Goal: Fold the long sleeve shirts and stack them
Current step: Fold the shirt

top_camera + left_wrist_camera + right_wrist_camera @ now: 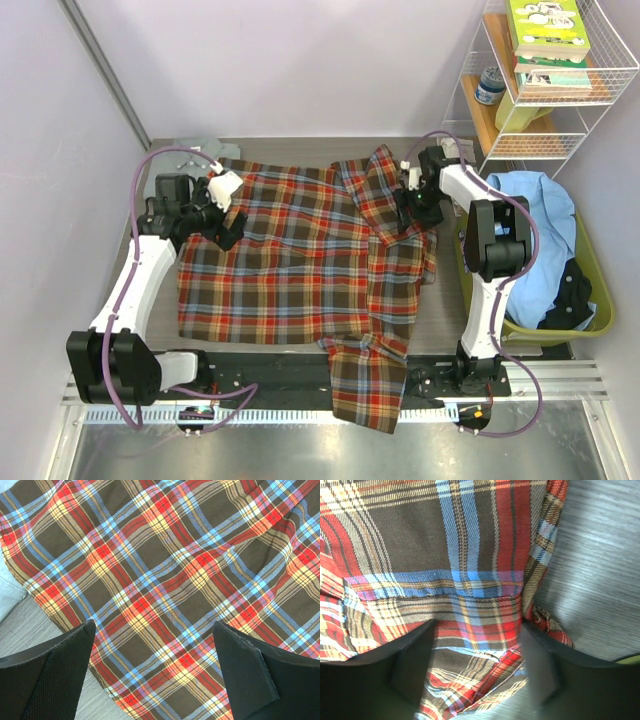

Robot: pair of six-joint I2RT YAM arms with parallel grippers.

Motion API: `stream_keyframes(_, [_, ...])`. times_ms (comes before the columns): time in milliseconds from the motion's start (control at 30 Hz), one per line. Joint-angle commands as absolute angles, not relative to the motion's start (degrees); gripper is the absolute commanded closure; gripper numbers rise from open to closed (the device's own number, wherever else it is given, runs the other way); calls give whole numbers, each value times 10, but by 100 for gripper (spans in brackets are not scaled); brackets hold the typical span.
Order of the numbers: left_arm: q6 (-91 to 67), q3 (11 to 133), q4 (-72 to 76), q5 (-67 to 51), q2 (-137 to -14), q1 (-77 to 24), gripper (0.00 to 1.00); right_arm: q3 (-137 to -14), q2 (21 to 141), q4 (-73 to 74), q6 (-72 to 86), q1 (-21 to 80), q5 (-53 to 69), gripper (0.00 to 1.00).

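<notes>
Right, the left gripper [155,630] is hanging with its jaws spread wide and nothing between them, looking down on the plaid shirt [290,260] near its far left edge, where bare table [448,310] is peeking out beneath. At the left border of that wrist view a sliver of pale grey cloth [7,595] is showing; the overhead view is giving only a grey scrap of it behind the arm, the rest lying hidden. Over on the right, the right gripper [477,630] is sitting low on the shirt's far right side with a bunched fold of plaid running between its fingers [415,665]. They are so close to the lens that they are blurring, and they are not actually squeezing it yet. The shirt itself is lying spread across the middle of the table, its right side doubled over in a ridge, one sleeve trailing off the near edge. Beside the table, a green bin [600,290] is holding a blue garment [535,220].
</notes>
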State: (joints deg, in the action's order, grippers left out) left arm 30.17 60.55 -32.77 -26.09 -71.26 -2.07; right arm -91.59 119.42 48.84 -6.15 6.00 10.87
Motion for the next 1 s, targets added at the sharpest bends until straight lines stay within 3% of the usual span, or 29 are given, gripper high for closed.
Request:
stream_keyframes(0, [299, 605, -302, -270, -705, -18, 0, -924, 1184, 495, -63, 61, 131, 35])
stream_keyframes(267, [300, 605, -301, -268, -708, -18, 0, -946, 1144, 511, -55, 60, 147, 47])
stream_keyframes(367, [284, 613, -289, -258, -717, -18, 0, -960, 1134, 514, -54, 61, 149, 66])
stream_keyframes(467, [259, 632, -267, -242, -744, -16, 0, -983, 1127, 514, -57, 60, 174, 97])
stream_keyframes(633, [275, 750, -307, -250, -878, 23, 0, -1041, 1098, 469, -46, 55, 262, 99])
stream_keyframes(733, [290, 913, -376, -314, -1007, 57, 0, -1093, 1089, 439, -21, 53, 284, 99])
stream_keyframes(767, [287, 996, -397, -312, -1041, 63, 0, -1107, 1089, 421, -14, 53, 293, 99])
stream_keyframes(967, [307, 1224, -425, -278, -1249, 67, 0, -1157, 1075, 273, 67, 43, 294, 99])
